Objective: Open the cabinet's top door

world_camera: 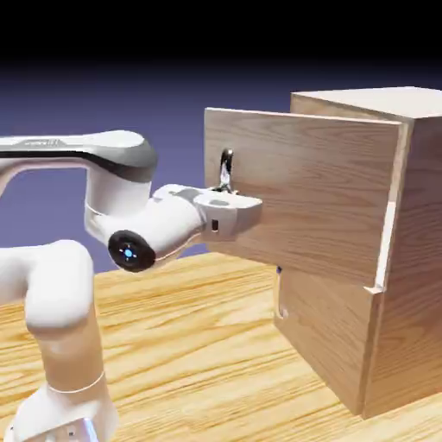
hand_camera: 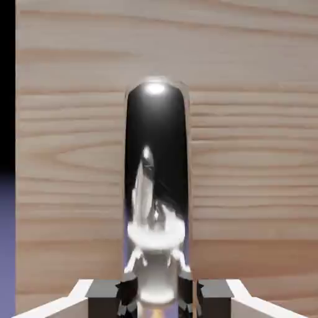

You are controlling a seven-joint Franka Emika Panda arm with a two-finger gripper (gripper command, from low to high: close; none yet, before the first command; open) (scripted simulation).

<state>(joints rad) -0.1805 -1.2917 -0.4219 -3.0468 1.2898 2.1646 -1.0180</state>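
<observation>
Top door [world_camera: 298,194] ajar, swung out from the cabinet's [world_camera: 423,216] front, upper half. Your gripper [hand_camera: 156,297]: fingers closed on the handle [hand_camera: 156,168], near the door's free edge.

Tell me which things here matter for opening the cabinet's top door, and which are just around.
For the job:
- top door, swung open
- its dark metal handle
- tool, closed on the handle
- cabinet

Just around:
- lower door
- wooden table

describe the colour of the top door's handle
dark, shiny metal, nearly black with white glints; best in the hand view
</observation>
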